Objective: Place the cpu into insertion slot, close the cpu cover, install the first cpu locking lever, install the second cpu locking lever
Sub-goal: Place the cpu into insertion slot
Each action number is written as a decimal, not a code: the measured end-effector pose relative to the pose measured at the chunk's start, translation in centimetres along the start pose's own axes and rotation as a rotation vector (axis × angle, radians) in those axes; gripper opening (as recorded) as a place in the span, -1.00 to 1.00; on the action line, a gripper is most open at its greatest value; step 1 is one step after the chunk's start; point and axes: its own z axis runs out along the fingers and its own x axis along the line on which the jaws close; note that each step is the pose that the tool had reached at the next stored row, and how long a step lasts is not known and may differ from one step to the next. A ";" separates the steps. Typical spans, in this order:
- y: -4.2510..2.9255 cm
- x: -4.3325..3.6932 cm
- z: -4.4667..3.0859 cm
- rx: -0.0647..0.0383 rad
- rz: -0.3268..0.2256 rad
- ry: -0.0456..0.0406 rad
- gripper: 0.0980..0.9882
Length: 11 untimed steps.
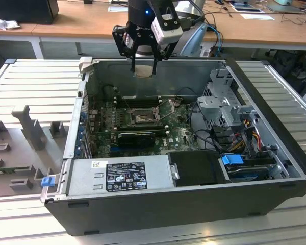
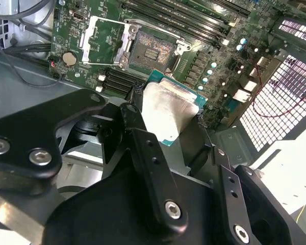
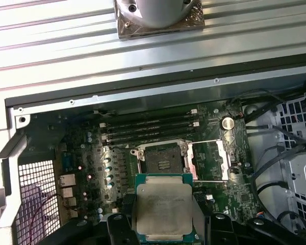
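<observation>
My gripper (image 1: pixel 143 64) hangs above the open computer case, shut on the cpu (image 1: pixel 144 69), a flat square chip with a pale silver top. In both wrist views the cpu (image 3: pixel 162 206) (image 2: pixel 169 108) sits between the black fingers (image 3: pixel 117 227) (image 2: pixel 143 148), held level and well above the board. The insertion slot (image 3: pixel 162 157) (image 2: pixel 151 51) (image 1: pixel 142 119) lies uncovered on the green board, a little off from directly under the chip. The cpu cover (image 3: pixel 207 159) (image 2: pixel 103 37) stands swung open beside the slot, with thin wire levers raised near it.
Long black memory slots (image 3: pixel 149 125) run beside the socket. A black card (image 1: pixel 137 137), the grey power supply (image 1: pixel 120 173) and a metal drive cage (image 1: pixel 222 102) with cables crowd the case. The case walls (image 1: pixel 158 76) ring the board.
</observation>
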 end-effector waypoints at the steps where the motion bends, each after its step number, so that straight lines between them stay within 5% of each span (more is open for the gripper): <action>1: 0.00 0.00 0.00 0.000 0.003 -0.0003 -0.03; 11: 0.00 0.00 0.00 -0.001 0.031 -0.0028 -0.03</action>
